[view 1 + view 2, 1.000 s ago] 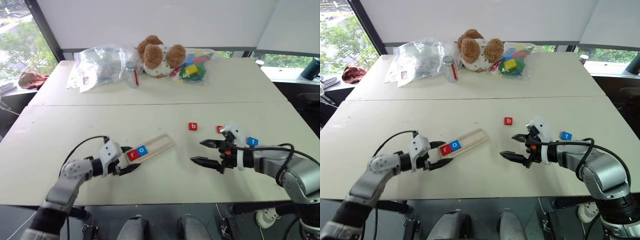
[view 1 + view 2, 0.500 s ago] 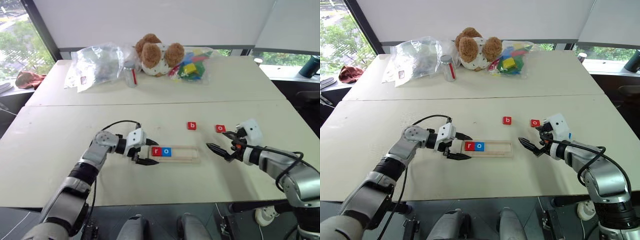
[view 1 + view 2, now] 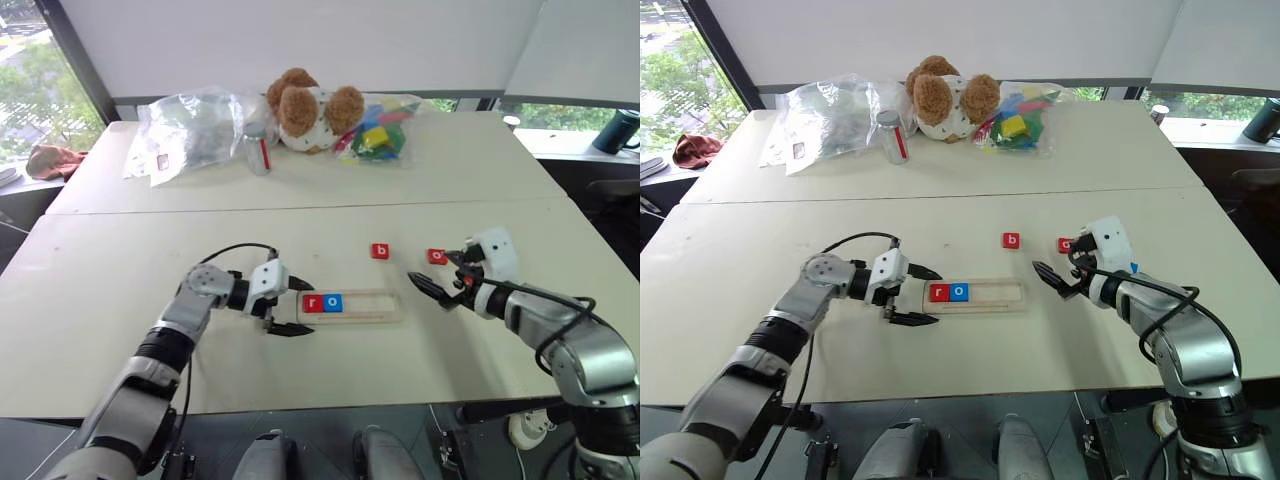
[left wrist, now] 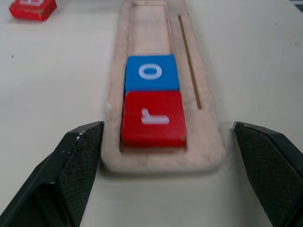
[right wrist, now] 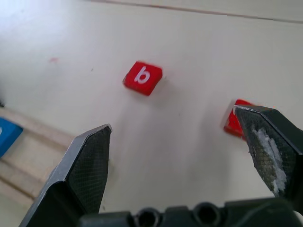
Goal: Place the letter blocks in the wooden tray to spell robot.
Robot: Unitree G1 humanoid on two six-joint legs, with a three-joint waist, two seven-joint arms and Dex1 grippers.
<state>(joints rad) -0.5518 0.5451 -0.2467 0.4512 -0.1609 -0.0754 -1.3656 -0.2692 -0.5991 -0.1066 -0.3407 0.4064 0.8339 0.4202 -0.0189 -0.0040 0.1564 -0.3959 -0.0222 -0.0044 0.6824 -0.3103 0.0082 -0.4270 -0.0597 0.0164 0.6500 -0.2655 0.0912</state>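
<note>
Left gripper (image 3: 292, 307) fingers are spread wide and nothing is held; the near end of the wooden tray (image 3: 368, 307) is flanked by the two fingertips (image 4: 75, 156), and contact cannot be told. Right gripper (image 3: 432, 283) fingers are also parted and empty, held just past the tray's other end, with the red "o" block (image 3: 437, 257) just beside the upper finger.

The tray lies flat on the table (image 3: 120, 290), in the middle of the near half, lengthwise along the front edge. Two tiles are seated in its groove at the end nearest the left gripper: red "r" block (image 4: 152, 117) first, then blue "o" block (image 4: 150, 72), touching each other. The remaining groove is bare.

Red "b" block (image 3: 380, 251) lies loose on the table, beyond the tray toward the far edge.

At the far edge, a clear plastic bag (image 3: 190, 130), a small jar (image 3: 259, 151), a teddy bear (image 3: 305, 107) and a bag of coloured toy blocks (image 3: 375, 132) are grouped.
</note>
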